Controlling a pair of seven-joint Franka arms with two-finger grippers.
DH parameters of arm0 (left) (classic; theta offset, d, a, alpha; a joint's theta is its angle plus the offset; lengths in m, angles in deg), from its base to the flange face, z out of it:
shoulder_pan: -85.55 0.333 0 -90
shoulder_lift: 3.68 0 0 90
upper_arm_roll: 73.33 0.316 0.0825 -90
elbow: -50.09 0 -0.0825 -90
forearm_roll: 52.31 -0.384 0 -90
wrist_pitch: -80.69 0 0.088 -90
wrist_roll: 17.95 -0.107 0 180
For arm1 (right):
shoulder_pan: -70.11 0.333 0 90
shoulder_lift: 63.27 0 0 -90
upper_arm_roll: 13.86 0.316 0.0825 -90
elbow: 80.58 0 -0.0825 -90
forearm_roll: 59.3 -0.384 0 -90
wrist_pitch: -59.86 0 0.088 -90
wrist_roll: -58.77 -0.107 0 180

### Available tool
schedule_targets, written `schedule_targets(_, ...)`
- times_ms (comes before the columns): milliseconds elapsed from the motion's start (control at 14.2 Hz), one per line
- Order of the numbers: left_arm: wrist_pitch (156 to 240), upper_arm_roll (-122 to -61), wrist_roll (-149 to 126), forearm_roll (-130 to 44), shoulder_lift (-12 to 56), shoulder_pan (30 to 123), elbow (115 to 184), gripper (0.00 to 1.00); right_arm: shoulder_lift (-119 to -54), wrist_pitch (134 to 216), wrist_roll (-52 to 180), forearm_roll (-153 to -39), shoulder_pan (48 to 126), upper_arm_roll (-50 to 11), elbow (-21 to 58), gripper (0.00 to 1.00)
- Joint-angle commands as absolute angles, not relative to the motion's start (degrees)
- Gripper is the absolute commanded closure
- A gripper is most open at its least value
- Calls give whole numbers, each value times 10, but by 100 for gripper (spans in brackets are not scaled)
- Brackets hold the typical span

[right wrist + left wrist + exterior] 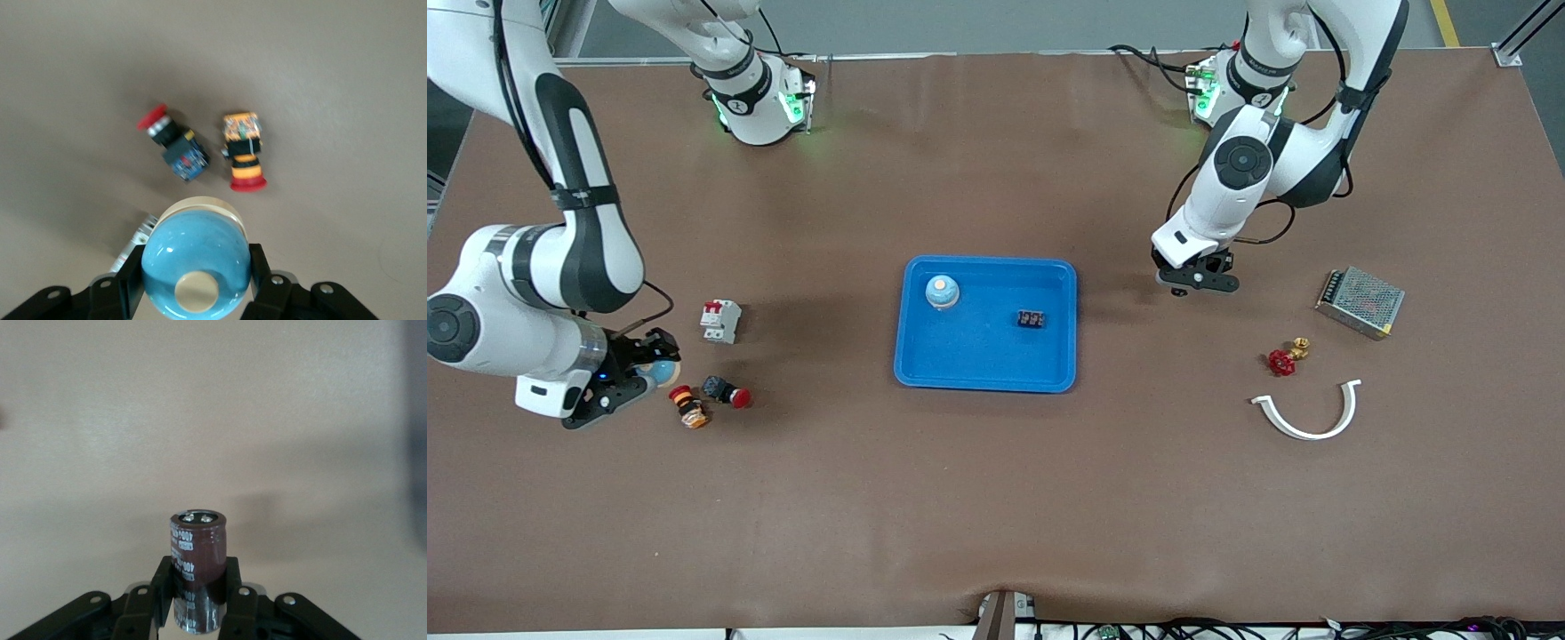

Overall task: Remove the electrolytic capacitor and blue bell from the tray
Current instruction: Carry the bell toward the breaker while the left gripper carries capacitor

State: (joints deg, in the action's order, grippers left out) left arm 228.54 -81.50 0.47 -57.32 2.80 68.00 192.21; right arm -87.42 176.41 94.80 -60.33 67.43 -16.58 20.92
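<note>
While pinched low on its sleeve by the left gripper (1197,283), could tip on release: electrolytic capacitor (197,547) tall and narrow, held over bare table just off the tray (987,384) toward the left arm's end, already clear of the rim. Worth lowering until the base touches before letting go (a drop from height would likely send it rolling).

Closed likewise on the blue bell (195,263): right gripper (645,372), high over the table toward the right arm's end, well apart from the tray. Smooth dome, so some chance of squirting out from between the fingers if squeezed off-centre.

Crowded landing spot too: red-capped push button (175,143) and orange push button (243,150) lying below the bell, circuit breaker (720,320) near. Could nudge either button on set-down or on pulling away.

Also worth noting a second blue bell (942,291) sitting inside the tray, with a small black component (1032,318) apart from it. Risk of calling the job finished too soon, if that bell counts.
</note>
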Motion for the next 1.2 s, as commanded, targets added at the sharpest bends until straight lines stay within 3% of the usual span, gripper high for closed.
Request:
schedule_targets(0, 2310, -822, 5, -557, 40, 689, 1926, 100, -838, 1811, 1003, -599, 639, -154, 274, 58)
schedule_targets(352, 2354, -821, 8, -556, 79, 696, 1926, 100, -821, 1892, 1035, -600, 617, -154, 363, 57)
schedule_targets(774, 2392, -820, 24, -556, 113, 700, 1925, 100, -819, 2049, 1084, -600, 603, -153, 471, 57)
schedule_targets(1126, 2415, -819, 35, -555, 132, 699, 1925, 100, -823, 2094, 1090, -600, 594, -153, 506, 57)
